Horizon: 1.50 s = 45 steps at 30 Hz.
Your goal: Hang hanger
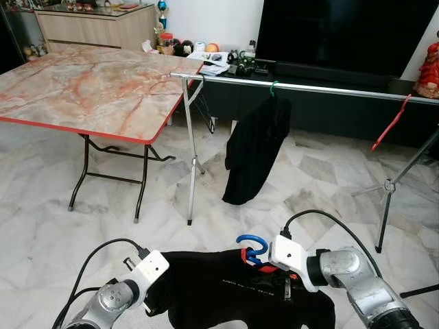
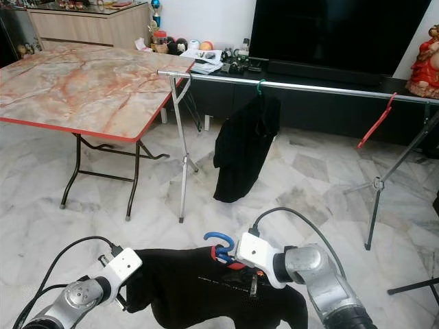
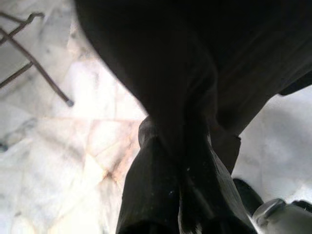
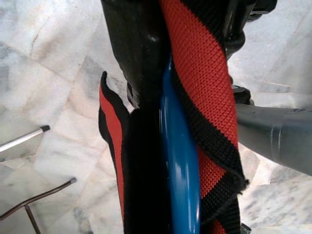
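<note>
- Black shirt with red-and-black knit collar [image 1: 226, 288], on a blue plastic hanger [image 1: 251, 248], held low in front of the body, between both arms, well short of the rail.
- Right gripper [image 4: 161, 97] clamped on blue hanger neck and collar together; blue hook poking up just beside the wrist housing in the head views.
- Left gripper [image 3: 180, 195] pinched on a fold of black fabric at the shirt's left shoulder; fingers buried in cloth in the left wrist view.
- Target: long silver clothes rail on tripod stands [image 1: 329, 88], well ahead across the marble floor [image 1: 55, 247]. Already carrying a black garment on a green hanger [image 1: 255, 147] and a bare red hanger [image 1: 392, 123].
- Risk: grip on the neck includes collar fabric, so likely slip or twist of the hanger when lifting; hook orientation then off for the rail.
- Risk: left gripper on cloth only; pulling apart from the right could drag the shirt off the hanger shoulder.
- Risk: shirt hem hanging low; could snag on the tripod leg [image 1: 191, 171] or the corner of the marble-pattern, red-edged folding worktop [image 1: 89, 86] during approach.
- Risk: landing spot near the hung black garment means a possible bump; open stretch between it and the red hanger looks safer.
- Risk: light tripod stand; a hard contact with the rail might tip it.
</note>
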### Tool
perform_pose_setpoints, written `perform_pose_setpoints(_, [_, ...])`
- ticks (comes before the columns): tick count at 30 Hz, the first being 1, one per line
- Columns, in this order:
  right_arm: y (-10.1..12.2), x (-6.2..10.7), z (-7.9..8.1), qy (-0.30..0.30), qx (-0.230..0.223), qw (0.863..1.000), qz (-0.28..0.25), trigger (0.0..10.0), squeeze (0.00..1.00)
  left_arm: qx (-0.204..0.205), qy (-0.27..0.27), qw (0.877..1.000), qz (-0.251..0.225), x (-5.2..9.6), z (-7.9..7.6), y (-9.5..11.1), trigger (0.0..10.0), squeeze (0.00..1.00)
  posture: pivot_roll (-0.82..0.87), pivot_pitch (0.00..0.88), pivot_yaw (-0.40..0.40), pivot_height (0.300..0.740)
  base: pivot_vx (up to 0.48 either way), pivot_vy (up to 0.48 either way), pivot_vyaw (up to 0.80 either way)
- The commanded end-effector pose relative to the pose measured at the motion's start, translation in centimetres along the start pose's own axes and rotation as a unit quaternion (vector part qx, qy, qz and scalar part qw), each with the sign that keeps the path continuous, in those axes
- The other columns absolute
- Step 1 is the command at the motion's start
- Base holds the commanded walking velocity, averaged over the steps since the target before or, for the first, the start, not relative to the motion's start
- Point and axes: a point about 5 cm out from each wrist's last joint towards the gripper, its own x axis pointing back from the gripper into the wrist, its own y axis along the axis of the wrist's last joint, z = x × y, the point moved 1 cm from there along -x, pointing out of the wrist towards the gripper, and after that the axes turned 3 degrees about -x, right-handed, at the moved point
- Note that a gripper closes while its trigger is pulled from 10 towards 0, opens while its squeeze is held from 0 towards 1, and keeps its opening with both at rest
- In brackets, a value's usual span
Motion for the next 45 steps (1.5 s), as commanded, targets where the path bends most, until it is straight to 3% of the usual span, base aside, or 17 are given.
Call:
perform_pose_setpoints(1, [0.8,0.1,-0.4,-0.013,0.014,1.000,-0.009,10.0,0.00,0.003,0.008,1.000,0.021,0.2,0.4,-0.7,0.0,0.00,0.16,0.000,-0.058,0.740,0.000,0.000,0.00])
perform_pose_setpoints(11, [-0.3,0.3,-3.3,-0.146,-0.020,0.988,0.039,10.0,0.00,0.017,0.069,0.992,0.103,1.0,1.7,-3.1,0.0,0.00,0.17,0.000,-0.048,0.740,0.000,0.000,0.00])
perform_pose_setpoints(18, [-0.3,0.2,-3.5,-0.152,-0.022,0.987,0.040,10.0,0.00,0.018,0.072,0.991,0.107,1.0,1.7,-3.2,0.0,0.00,0.17,0.000,-0.048,0.740,0.000,0.000,0.00])
perform_pose_setpoints(19, [0.2,1.3,-5.7,-0.262,-0.079,0.962,0.004,10.0,0.00,0.014,0.041,0.989,0.138,1.3,1.0,-4.2,0.0,0.00,0.17,0.000,-0.040,0.740,0.000,0.000,0.00])
perform_pose_setpoints(20, [0.3,2.6,-7.8,-0.383,-0.159,0.910,-0.028,10.0,0.00,0.010,0.002,0.984,0.178,1.7,0.2,-5.5,0.0,0.00,0.17,0.000,-0.040,0.740,0.000,0.000,0.00])
perform_pose_setpoints(21, [0.3,2.6,-7.8,-0.383,-0.159,0.910,-0.028,10.0,0.00,0.010,0.002,0.984,0.178,1.7,0.2,-5.5,0.0,0.00,0.17,0.000,-0.040,0.740,0.000,0.000,0.00])
perform_pose_setpoints(22, [0.3,3.2,-8.5,-0.426,-0.199,0.882,-0.047,10.0,0.00,0.010,-0.028,0.980,0.197,1.9,-0.6,-6.1,0.0,0.00,0.17,0.000,-0.038,0.740,0.000,0.000,0.00])
perform_pose_setpoints(23, [0.2,3.5,-8.7,-0.447,-0.222,0.865,-0.059,10.0,0.00,0.010,-0.050,0.977,0.208,2.0,-1.2,-6.4,0.0,0.00,0.17,0.000,-0.038,0.740,0.000,0.000,0.00])
perform_pose_setpoints(25, [0.1,3.6,-8.8,-0.454,-0.230,0.859,-0.063,10.0,0.00,0.010,-0.057,0.976,0.212,2.1,-1.3,-6.5,0.0,0.00,0.17,0.000,-0.038,0.740,0.000,0.000,0.00])
perform_pose_setpoints(26, [-0.2,4.0,-9.1,-0.471,-0.259,0.840,-0.074,10.0,0.00,-0.004,-0.081,0.972,0.222,2.2,-1.6,-6.7,0.0,0.00,0.18,0.000,-0.039,0.740,0.000,0.000,0.00])
perform_pose_setpoints(27, [-0.3,4.2,-9.2,-0.477,-0.271,0.832,-0.077,10.0,0.00,-0.012,-0.090,0.970,0.225,2.3,-1.6,-6.8,0.0,0.00,0.18,0.000,-0.039,0.740,0.000,0.000,0.00])
perform_pose_setpoints(32, [0.2,3.2,-8.8,-0.446,-0.276,0.846,-0.093,10.0,0.00,0.009,-0.095,0.974,0.206,2.0,-1.5,-6.0,0.0,0.00,0.18,0.000,-0.038,0.740,0.000,0.000,0.00])
perform_pose_setpoints(35, [0.7,1.9,-8.3,-0.414,-0.256,0.869,-0.091,10.0,0.00,0.031,-0.102,0.978,0.177,1.5,-1.2,-4.9,0.0,0.00,0.17,0.000,-0.037,0.740,0.000,0.000,0.00])
perform_pose_setpoints(41, [0.7,0.8,-7.9,-0.418,-0.240,0.873,-0.077,10.0,0.00,0.051,-0.160,0.977,0.133,1.4,-0.7,-3.2,0.0,0.00,0.18,0.000,-0.042,0.740,0.000,0.000,0.00])
perform_pose_setpoints(42, [0.6,0.7,-7.8,-0.418,-0.230,0.876,-0.067,10.0,0.00,0.029,-0.159,0.977,0.136,1.7,0.2,-3.1,0.5,0.00,0.18,0.000,-0.043,0.740,0.000,0.000,0.00])
perform_pose_setpoints(43, [0.5,0.5,-7.7,-0.408,-0.234,0.880,-0.069,10.0,0.00,0.025,-0.168,0.977,0.128,1.8,0.5,-2.8,10.0,0.00,0.18,0.000,-0.043,0.740,0.000,0.000,0.00])
perform_pose_setpoints(45, [0.5,-0.1,-7.3,-0.387,-0.228,0.891,-0.066,10.0,0.00,0.023,-0.196,0.974,0.109,2.1,0.6,-2.3,10.0,0.00,0.18,0.000,-0.045,0.740,0.000,0.000,0.00])
